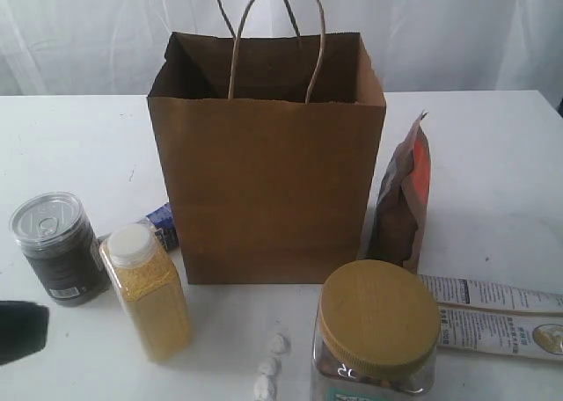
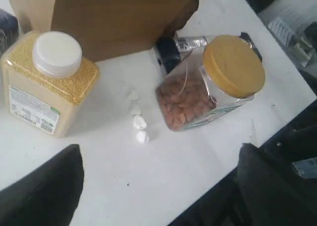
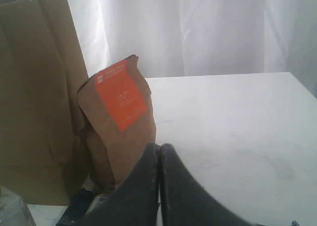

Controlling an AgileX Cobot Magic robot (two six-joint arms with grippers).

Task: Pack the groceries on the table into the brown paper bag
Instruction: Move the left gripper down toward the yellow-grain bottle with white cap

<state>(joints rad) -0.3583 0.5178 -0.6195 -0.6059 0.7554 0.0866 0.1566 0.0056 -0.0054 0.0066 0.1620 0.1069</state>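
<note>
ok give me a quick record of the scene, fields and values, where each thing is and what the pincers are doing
sides: as in the exterior view
bag: upright, top open, on table
can: upright, left of bag
bottle: upright, just right of can
carton: at bag's lower left corner, mostly hidden
pouch: upright, right of bag
jar: upright, front right
packet: flat, right of jar
packed: none of the six
left pincer: open, empty
right pincer: shut, empty, facing pouch

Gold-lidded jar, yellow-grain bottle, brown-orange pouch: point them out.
gold-lidded jar (image 1: 378, 317), exterior view, lid top
yellow-grain bottle (image 1: 158, 304), exterior view, grain-filled body
brown-orange pouch (image 3: 121, 94), right wrist view, orange label
</note>
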